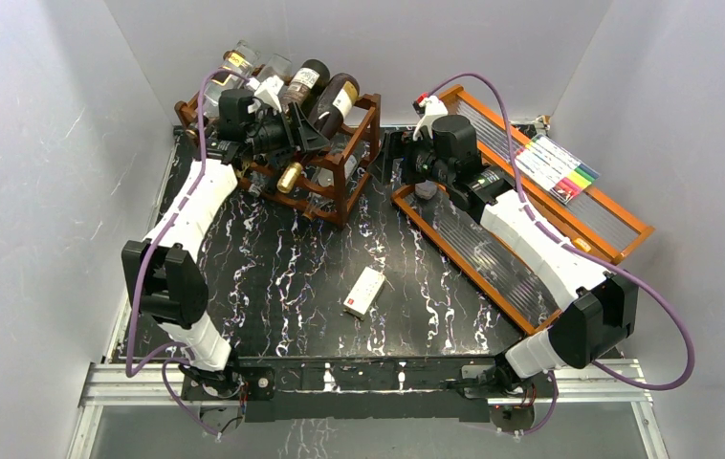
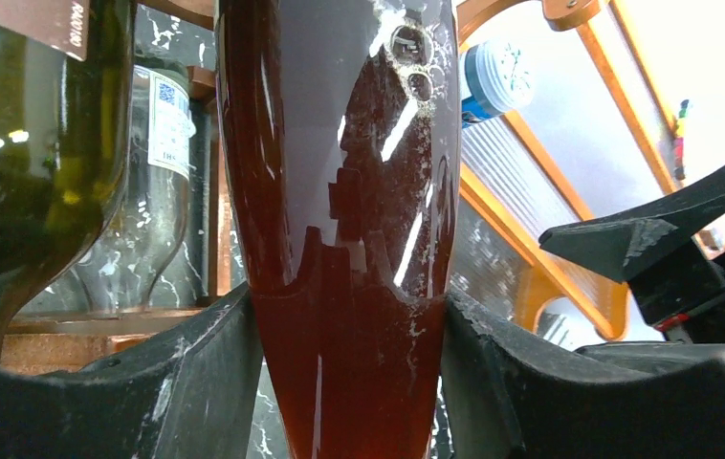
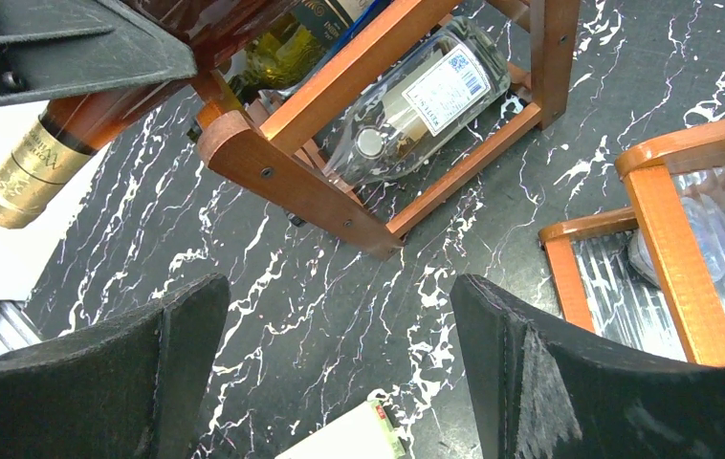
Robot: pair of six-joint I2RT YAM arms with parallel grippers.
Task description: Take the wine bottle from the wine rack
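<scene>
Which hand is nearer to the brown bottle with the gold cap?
Left. The left hand grips the bottle; the right hand hangs open above the table, beside the rack.

Free table (image 1: 273,268) before wine rack (image 1: 359,158); remote (image 1: 364,292) mid-table; stepped shelf (image 1: 478,249) right.

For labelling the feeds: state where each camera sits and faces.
Top external: above, behind the bases, looking down on the table; both arms show.
Left wrist: on the left arm, facing the wine bottle between the left fingers.
Right wrist: on the right arm, looking down at the wine rack past open right fingers.
Shared: all three show that bottle.
</scene>
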